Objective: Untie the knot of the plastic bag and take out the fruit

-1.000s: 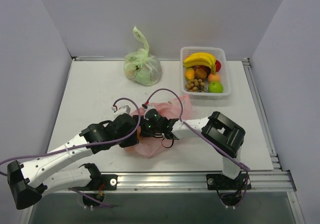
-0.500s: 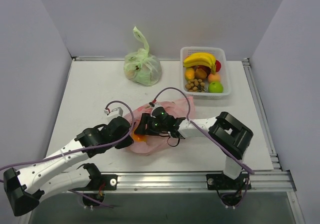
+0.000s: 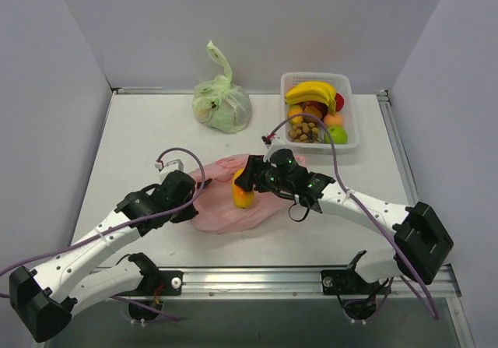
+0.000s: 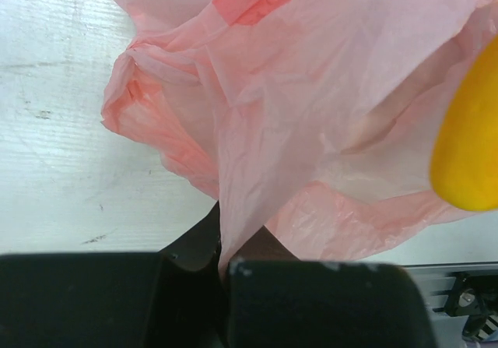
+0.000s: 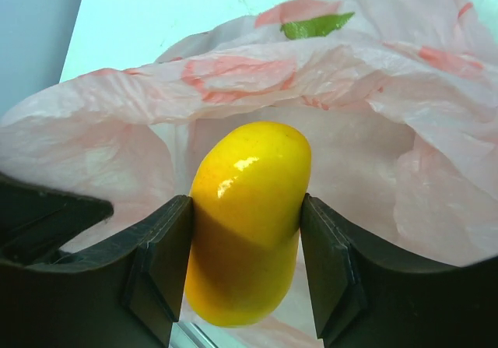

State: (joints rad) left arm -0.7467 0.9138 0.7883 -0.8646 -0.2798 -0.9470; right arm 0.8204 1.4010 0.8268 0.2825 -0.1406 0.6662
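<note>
The pink plastic bag (image 3: 219,214) lies slack and flattened near the table's front middle. The knot is out of view. My left gripper (image 3: 194,198) sits at the bag's left edge, shut on a pinched fold of the pink film (image 4: 226,231). My right gripper (image 3: 243,189) hangs over the bag's middle, shut on a glossy yellow fruit (image 5: 249,208) that its two pads clamp from both sides. Behind the fruit, the bag's wrinkled film (image 5: 327,75) spreads out. In the left wrist view the same fruit (image 4: 471,145) shows at the right edge, above the bag (image 4: 311,91).
A tied pale green bag (image 3: 222,105) stands at the back centre. A white basket (image 3: 323,149) at the back right holds bananas, apples and other fruit. Grey walls close in both sides. A metal rail (image 3: 311,274) runs along the front edge.
My right gripper has closed on the yellow fruit and carried it up and out of the bag, towards the back right. The left gripper kept its pinch and drew the bag slightly left.
</note>
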